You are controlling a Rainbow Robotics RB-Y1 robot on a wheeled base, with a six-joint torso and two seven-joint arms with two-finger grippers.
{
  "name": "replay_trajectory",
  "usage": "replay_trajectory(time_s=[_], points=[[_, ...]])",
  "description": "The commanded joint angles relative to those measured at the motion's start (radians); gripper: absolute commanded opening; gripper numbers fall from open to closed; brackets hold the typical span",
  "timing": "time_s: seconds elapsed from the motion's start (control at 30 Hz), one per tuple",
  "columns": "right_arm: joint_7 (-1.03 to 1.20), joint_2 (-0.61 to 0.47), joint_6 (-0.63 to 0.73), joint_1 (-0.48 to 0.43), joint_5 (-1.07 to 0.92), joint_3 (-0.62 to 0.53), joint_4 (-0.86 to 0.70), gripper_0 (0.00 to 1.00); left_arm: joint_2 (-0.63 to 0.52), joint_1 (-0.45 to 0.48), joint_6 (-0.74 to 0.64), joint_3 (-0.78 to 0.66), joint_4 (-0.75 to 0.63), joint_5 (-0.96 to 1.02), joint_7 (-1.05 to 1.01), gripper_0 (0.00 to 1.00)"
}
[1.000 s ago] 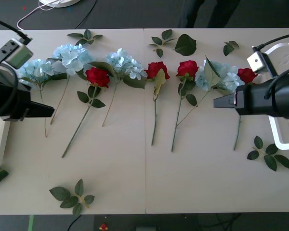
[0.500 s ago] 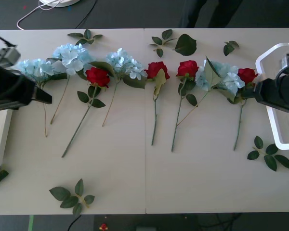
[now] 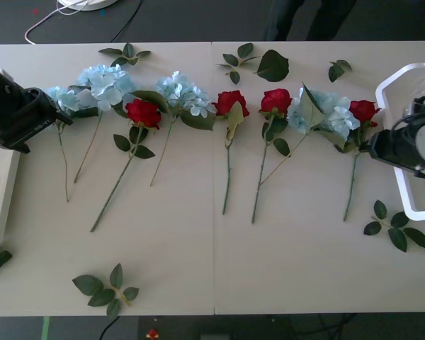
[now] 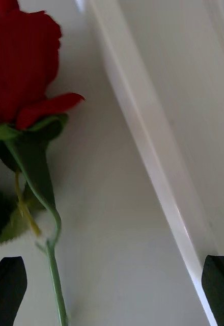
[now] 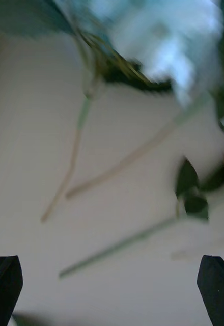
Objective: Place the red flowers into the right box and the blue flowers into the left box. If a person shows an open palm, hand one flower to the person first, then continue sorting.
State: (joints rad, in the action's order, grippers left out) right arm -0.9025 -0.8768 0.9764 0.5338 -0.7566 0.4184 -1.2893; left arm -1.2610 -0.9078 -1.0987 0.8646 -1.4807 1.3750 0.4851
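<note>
Several red flowers lie in a row across the table, blooms away from me, among them one at the left [image 3: 143,112] and the rightmost [image 3: 363,110]. Several blue flowers lie mixed between them, the leftmost [image 3: 59,99] at the table's left end. My left gripper [image 3: 60,119] hovers at that leftmost blue flower [image 5: 163,35], open [image 5: 112,293]. Beside the rightmost red flower's stem [image 4: 53,265], my right gripper [image 3: 369,146] is open too [image 4: 112,290], between that red flower [image 4: 20,61] and the right box [image 3: 389,79]. The left box [image 3: 0,205] lies at the left edge.
Loose green leaf sprigs lie scattered: near the front [image 3: 106,287], at the right front [image 3: 393,227] and along the far side [image 3: 269,65]. The right box's rim [image 4: 158,153] runs close beside my right gripper. The table's front half is mostly bare.
Both arms have drawn outward. The left gripper has moved back and up to the leftmost blue flower. The right gripper has moved right to the rightmost red flower's stem.
</note>
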Motion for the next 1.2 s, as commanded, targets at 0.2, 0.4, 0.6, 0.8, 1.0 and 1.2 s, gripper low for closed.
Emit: replay_trajectory(time_s=[0.2,0.4,0.6,0.8,1.0,1.2], points=[[0.036,0.051,-0.088,0.120,-0.013,0.111,0.093,1.00,0.106,-0.082,0.138,0.137,0.214,0.013,0.036,1.00],[0.027,0.055,-0.087,0.120,-0.013,0.111,0.093,1.00,0.164,-0.106,0.192,0.218,0.287,-0.027,0.035,1.00],[0.019,0.062,-0.087,0.123,-0.007,0.111,0.093,1.00,0.216,-0.120,0.264,0.289,0.367,-0.045,0.033,1.00],[0.017,0.093,-0.090,0.123,0.019,0.111,0.117,1.00,0.255,-0.120,0.295,0.317,0.413,-0.090,0.040,1.00],[0.016,0.124,-0.130,0.127,0.043,0.111,0.168,1.00,0.282,-0.118,0.293,0.318,0.451,-0.119,0.041,1.00],[0.022,0.142,-0.151,0.132,0.056,0.111,0.196,0.00,0.308,-0.118,0.293,0.320,0.488,-0.139,0.046,1.00]])
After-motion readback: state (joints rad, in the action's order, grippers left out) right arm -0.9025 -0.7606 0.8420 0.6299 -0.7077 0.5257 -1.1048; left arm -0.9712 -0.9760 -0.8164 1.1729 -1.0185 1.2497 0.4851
